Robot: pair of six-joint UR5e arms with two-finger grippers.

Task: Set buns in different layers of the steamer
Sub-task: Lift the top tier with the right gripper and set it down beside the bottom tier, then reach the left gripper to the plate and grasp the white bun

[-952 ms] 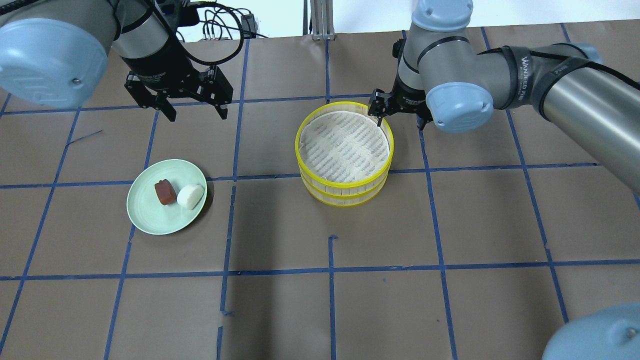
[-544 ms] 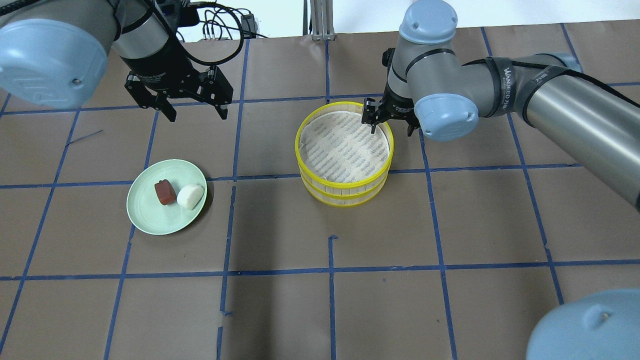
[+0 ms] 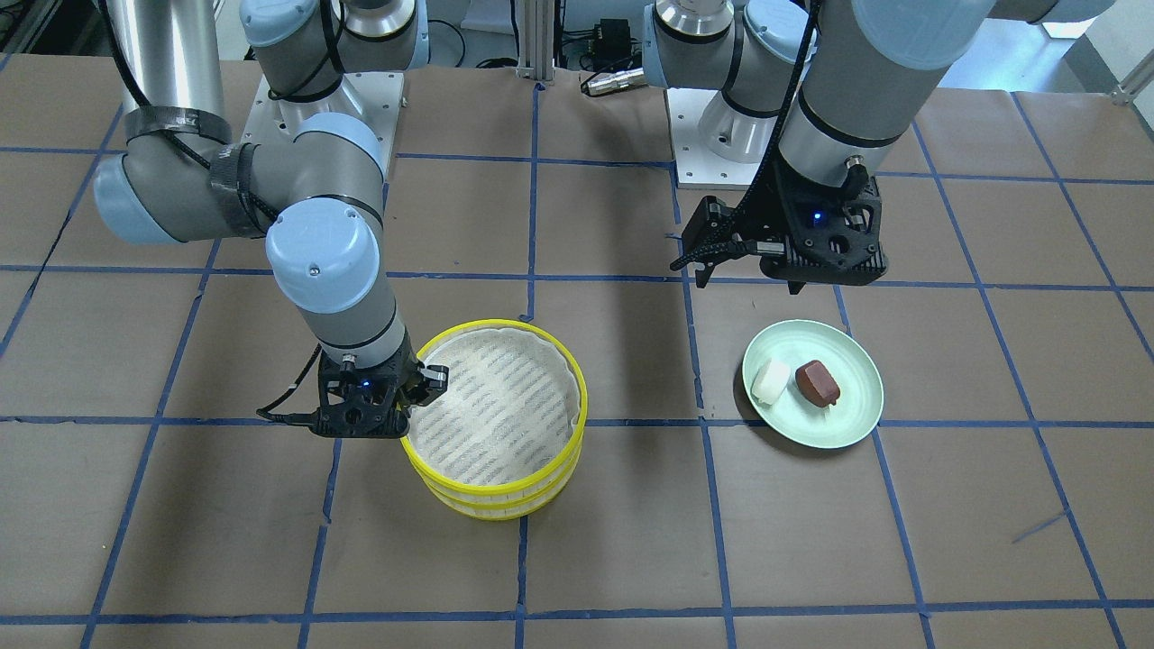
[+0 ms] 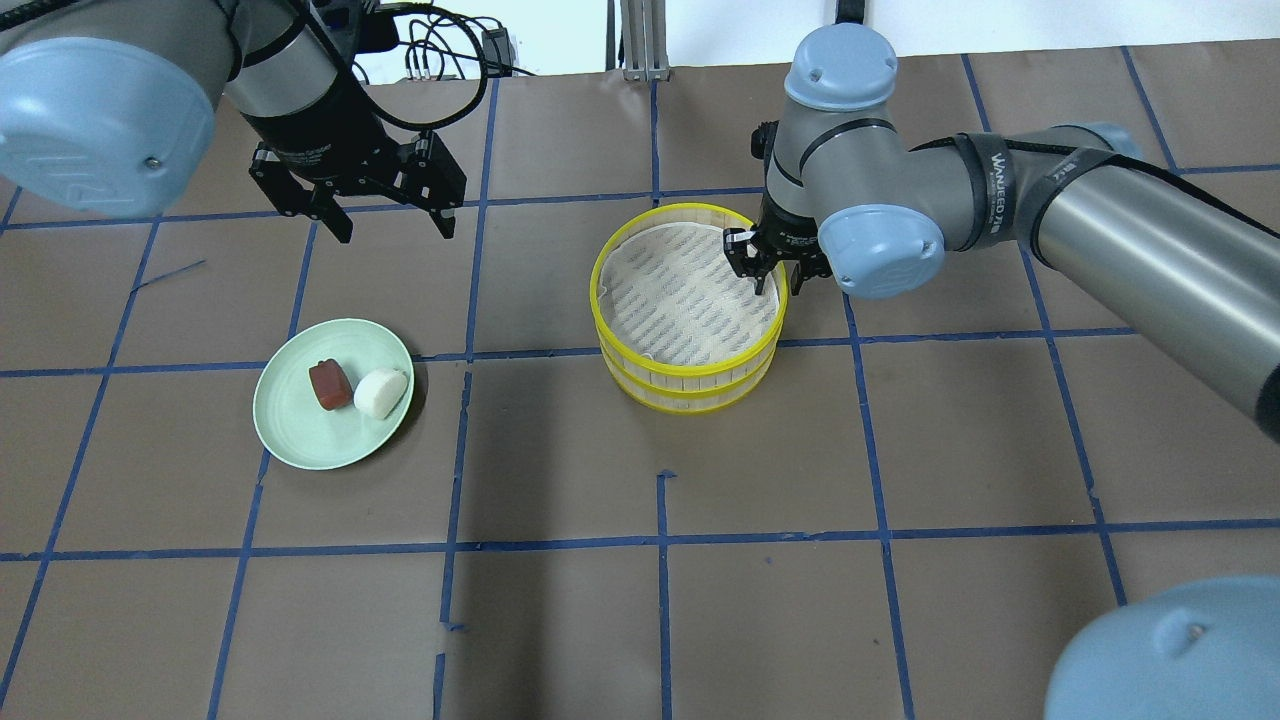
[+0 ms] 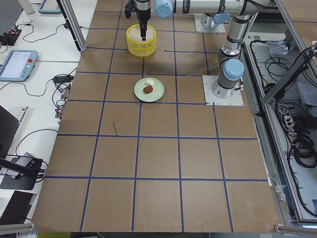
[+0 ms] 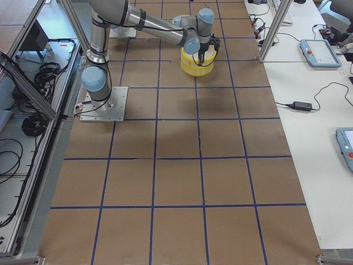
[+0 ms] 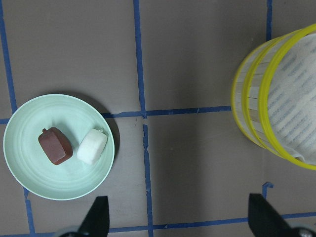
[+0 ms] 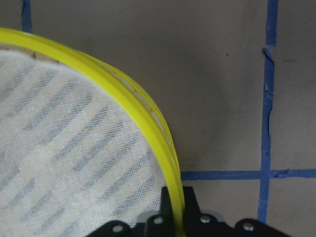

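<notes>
nothing placed yet: white bun (image 4: 381,392) and brown bun (image 4: 330,384) sit on the plate (image 4: 300,440), lower left; left gripper (image 4: 395,232) gapes empty; right gripper (image 4: 775,283) pinches the top layer (image 4: 597,285) at its rim.

A robotics lab: 2 robot arms (image 6: 96,77) bolted to a blue-taped grid bench (image 5: 148,163), teach pendants (image 5: 17,64) and cables (image 5: 297,144) alongside.

A broad table covered in brown paper (image 4: 560,620), ruled into squares by blue tape lines (image 4: 780,538), fills every view. Past its far edge a silver aluminium post (image 4: 640,40) rises against a white wall (image 4: 740,25). A white workbench (image 5: 49,39) with a grey tablet pendant (image 5: 17,64) and loose black cables flanks one end. Another white bench (image 6: 292,77) flanks the other. The light is soft and even.
</notes>
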